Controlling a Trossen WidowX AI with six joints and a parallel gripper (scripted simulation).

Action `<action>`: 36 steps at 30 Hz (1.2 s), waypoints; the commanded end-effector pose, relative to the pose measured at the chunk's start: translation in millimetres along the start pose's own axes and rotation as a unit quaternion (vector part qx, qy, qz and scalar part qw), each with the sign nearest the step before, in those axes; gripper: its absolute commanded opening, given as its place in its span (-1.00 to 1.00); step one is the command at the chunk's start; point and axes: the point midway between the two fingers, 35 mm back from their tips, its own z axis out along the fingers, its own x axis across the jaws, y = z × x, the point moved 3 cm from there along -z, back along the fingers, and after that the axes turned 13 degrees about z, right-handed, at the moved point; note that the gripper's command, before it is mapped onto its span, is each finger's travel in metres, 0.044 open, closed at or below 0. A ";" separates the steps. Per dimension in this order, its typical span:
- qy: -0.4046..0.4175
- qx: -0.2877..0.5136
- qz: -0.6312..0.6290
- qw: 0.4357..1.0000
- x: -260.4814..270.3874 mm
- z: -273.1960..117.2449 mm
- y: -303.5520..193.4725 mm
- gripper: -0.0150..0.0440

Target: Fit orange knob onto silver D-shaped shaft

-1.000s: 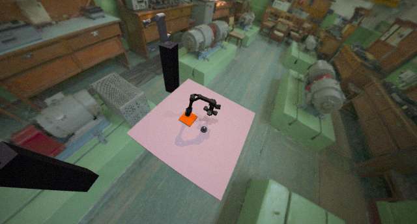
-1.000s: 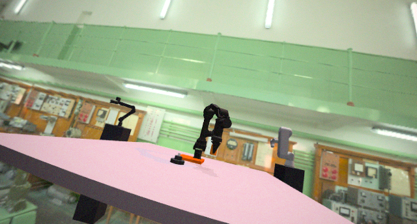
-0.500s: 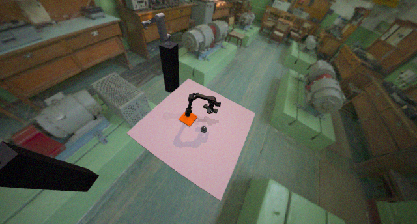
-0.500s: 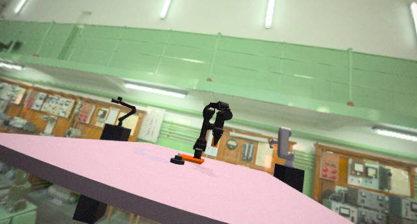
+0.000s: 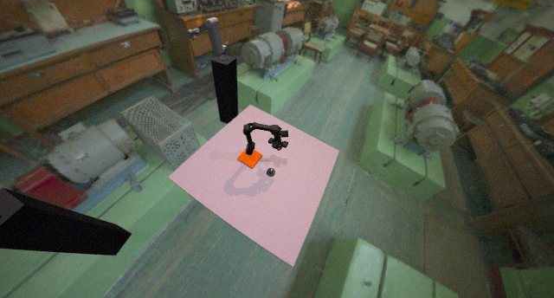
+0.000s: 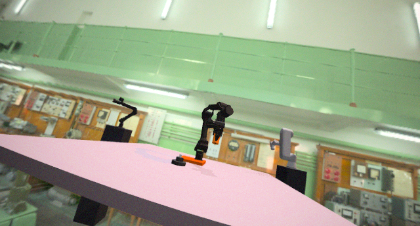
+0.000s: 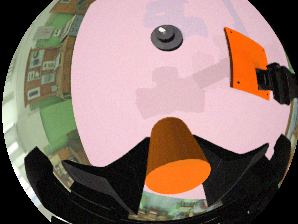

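Wrist view: orange tapered knob (image 5: 279, 148) (image 6: 215, 138) (image 7: 175, 155) pinched between the two black fingers of the parallel-jaw gripper (image 5: 278, 143) (image 6: 216, 137) (image 7: 170, 140), one at either side of its wall. Exterior view: knob held well above the pink tabletop (image 5: 277, 211) (image 6: 131, 173) (image 7: 115, 100), apart from the round dark pedestal (image 5: 270, 172) (image 6: 178, 161) (image 7: 167, 40). Silver shaft (image 6: 180, 156) (image 7: 162, 31) bare on top of the pedestal; its flat cannot be made out at this size. Handling, estimated: knob probably light, rigid, plastic-like; not fragile under a moderate squeeze. Smooth-looking tapered wall could let the pads creep or the knob tip when pushed down; a square hold on opposite sides, round the middle of the wall, seems best, underside left free for the shaft. Hole not visible from any camera; bearing of its flat therefore unknown, and some turning over the shaft may be needed before it drops. Count: knob, 1; pedestal, 1; shaft, 1; gripper fingers, 2; orange base plate (image 5: 249, 158) (image 6: 193, 160) (image 7: 245, 65) under the working arm, 1. Status, judged: carrying stage; alignment, seating and release all outstanding.
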 end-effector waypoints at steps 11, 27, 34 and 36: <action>0.143 0.033 0.001 0.989 -4.0 -28.1 9.0 -0.49; 0.305 0.070 0.002 0.950 -7.4 -56.0 19.7 -0.49; 0.304 0.070 0.003 0.950 -7.8 -55.3 19.9 -0.49; 0.304 0.070 0.003 0.950 -7.8 -55.3 19.9 -0.49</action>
